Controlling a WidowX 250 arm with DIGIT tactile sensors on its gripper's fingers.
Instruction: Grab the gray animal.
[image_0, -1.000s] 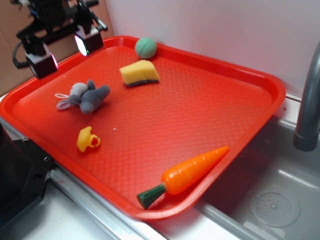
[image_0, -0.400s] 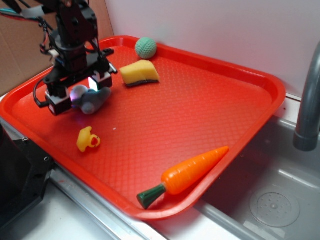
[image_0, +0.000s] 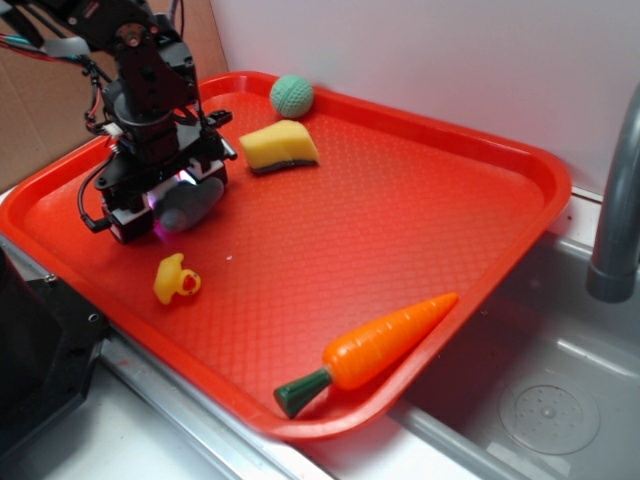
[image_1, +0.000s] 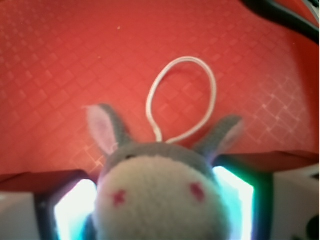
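Note:
The gray animal (image_0: 192, 204) lies on the red tray (image_0: 400, 210) at its left side, mostly hidden under my gripper (image_0: 168, 212). The gripper is lowered over it, its lit fingers standing either side of the toy's head. In the wrist view the gray animal (image_1: 160, 197) fills the lower middle: white face, red nostrils, pale ears, and a thin white loop (image_1: 182, 97) lying on the tray. The glowing pads (image_1: 75, 210) sit close on both sides of the head. The jaws look open around it.
A yellow rubber duck (image_0: 176, 279) lies just in front of the gripper. A yellow sponge (image_0: 279, 146) and a green ball (image_0: 291, 96) are at the back. An orange carrot (image_0: 380, 345) lies at the tray's front right. A sink (image_0: 560, 400) and faucet (image_0: 615, 200) are to the right.
The gripper has come down from above the tray's back left corner onto the gray animal and now straddles its head. The toy has not visibly moved.

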